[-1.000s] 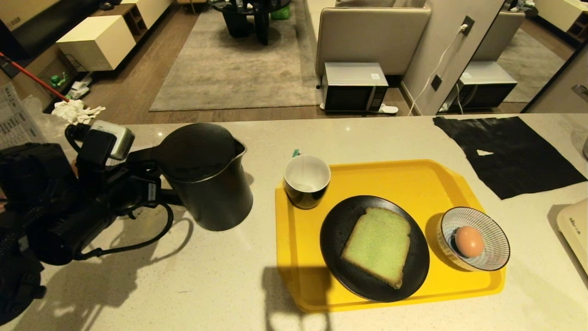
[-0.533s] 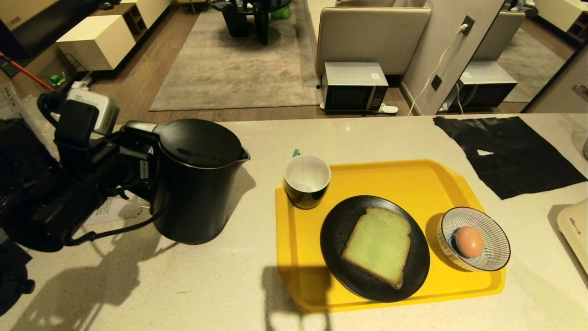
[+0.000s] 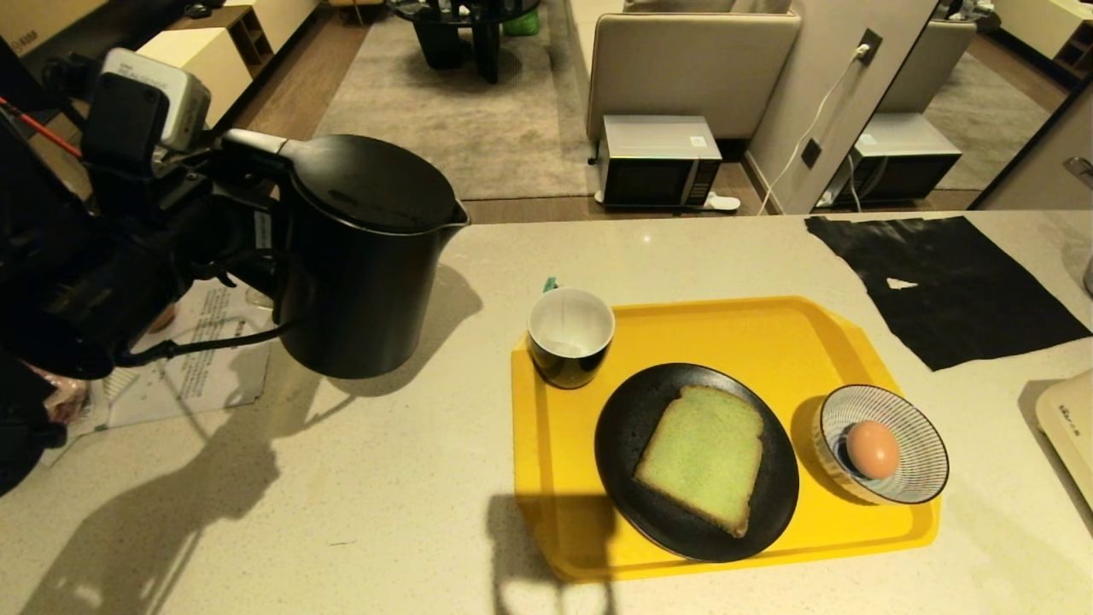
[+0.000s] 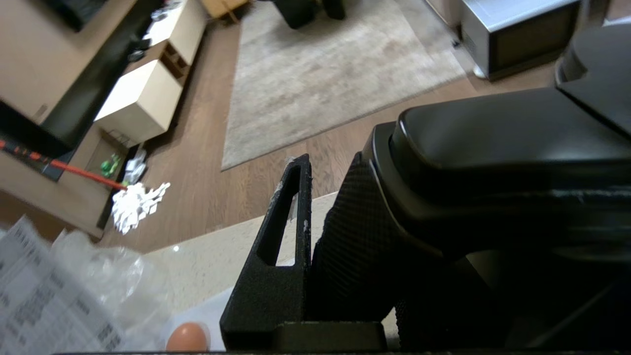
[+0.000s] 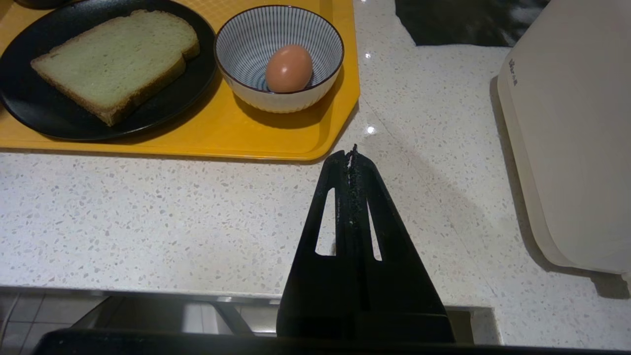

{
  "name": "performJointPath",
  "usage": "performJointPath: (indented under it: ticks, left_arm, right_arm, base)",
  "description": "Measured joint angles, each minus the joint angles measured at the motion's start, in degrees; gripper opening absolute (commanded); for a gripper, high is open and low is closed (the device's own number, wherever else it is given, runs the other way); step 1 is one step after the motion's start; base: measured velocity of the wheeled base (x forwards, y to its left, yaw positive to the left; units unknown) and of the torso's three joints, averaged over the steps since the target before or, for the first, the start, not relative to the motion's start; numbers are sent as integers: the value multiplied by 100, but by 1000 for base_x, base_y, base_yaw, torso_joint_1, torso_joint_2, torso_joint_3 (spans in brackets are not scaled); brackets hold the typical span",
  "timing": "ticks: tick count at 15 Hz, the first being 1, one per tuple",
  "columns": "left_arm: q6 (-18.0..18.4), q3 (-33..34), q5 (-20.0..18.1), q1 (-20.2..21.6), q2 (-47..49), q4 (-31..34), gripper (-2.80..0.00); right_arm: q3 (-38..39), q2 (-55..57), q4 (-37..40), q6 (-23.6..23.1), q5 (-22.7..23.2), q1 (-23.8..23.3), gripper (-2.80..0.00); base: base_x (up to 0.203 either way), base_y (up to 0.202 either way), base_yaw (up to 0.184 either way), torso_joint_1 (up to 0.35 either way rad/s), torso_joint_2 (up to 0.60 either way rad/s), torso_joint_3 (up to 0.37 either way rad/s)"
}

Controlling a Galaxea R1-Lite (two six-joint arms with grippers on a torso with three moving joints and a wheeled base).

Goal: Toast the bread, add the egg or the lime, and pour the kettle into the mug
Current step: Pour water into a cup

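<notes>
- The left hand [image 3: 256, 231] was clamped on the handle of the kettle [image 3: 363, 256], holding it clear of the table [image 3: 384, 495] to the left of the yellow tray [image 3: 768, 333], its shadow falling on the table beneath it.
- The kettle's spout pointed toward the tray; open table lay between the kettle and the mug [image 3: 570, 336], which stood on the tray's far left corner, white inside.
- At the middle of the tray sat a black plate [image 3: 623, 427] carrying the bread [image 3: 702, 453], lying flat.
- On the tray's right side, just beside the plate, a striped bowl [image 3: 918, 444] held the egg [image 3: 872, 449].
- Right of the tray lay a black sheet [image 3: 948, 290], and a cream appliance [image 3: 1067, 418] stood at the table's right edge.
- Left of the tray, under the arm, a printed paper [image 3: 196, 367] lay on the table.
- The left wrist view alone showed one finger [image 4: 281, 246] pressed against the kettle's textured handle [image 4: 360, 246], and a darker egg [image 4: 187, 337] near the paper.
- The right wrist view alone showed the right hand [image 5: 352, 158] clenched with nothing in it, low at the table's near edge, just off the tray's near right corner, with the bowl and egg beyond it.
</notes>
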Motion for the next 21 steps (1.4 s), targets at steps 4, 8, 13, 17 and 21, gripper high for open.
performJointPath:
  ticks: [4, 8, 13, 17, 21]
  left_arm:
    - [265, -856, -519, 111, 100, 1264, -280]
    - [719, -1601, -622, 2, 355, 2197, -280]
    - [973, -2225, -607, -369, 712, 2701, -280]
    - [1496, -2609, -574, -553, 889, 3094, -280]
    - [2074, -2873, -580, -592, 954, 3518, -280]
  right_arm:
    - [0, 0, 0, -4, -1, 2, -280]
    - [0, 0, -2, -4, -1, 0, -280]
    - [0, 0, -1, -3, 0, 0, -280]
    - [0, 0, 0, -2, -2, 0, -280]
    - [0, 0, 0, -4, -1, 0, -280]
  base:
    - [0, 0, 0, 0, 0, 0]
    - [0, 0, 0, 0, 0, 0]
    - [0, 0, 0, 0, 0, 0]
    - [0, 0, 0, 0, 0, 0]
    - [0, 0, 0, 0, 0, 0]
